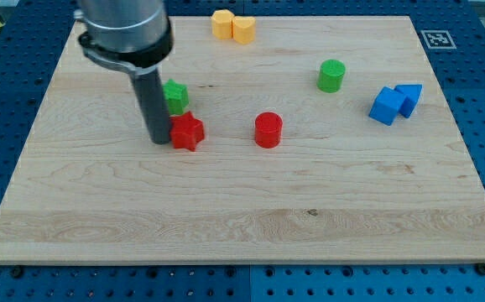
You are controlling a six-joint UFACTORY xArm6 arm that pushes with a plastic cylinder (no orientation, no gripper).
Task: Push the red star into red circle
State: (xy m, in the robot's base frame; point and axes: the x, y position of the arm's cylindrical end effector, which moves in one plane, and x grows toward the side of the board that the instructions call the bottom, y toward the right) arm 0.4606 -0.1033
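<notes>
Camera view: my tip (160,140) rests on the wooden board (242,226), touching the red star (187,131), which lies just beside it at 3 o'clock. The rod has no jaws and holds nothing; it only presses against the star's side. The red circle (268,130), a short cylinder, stands at 3 o'clock from the star, apart from it. A green block (175,96) sits at 12 o'clock from the star, close behind it. A green cylinder (331,75) lies at 2 o'clock from the red circle. Two yellow blocks (232,27) touch each other near the view's top; two blue blocks (395,102) touch at the view's right.
</notes>
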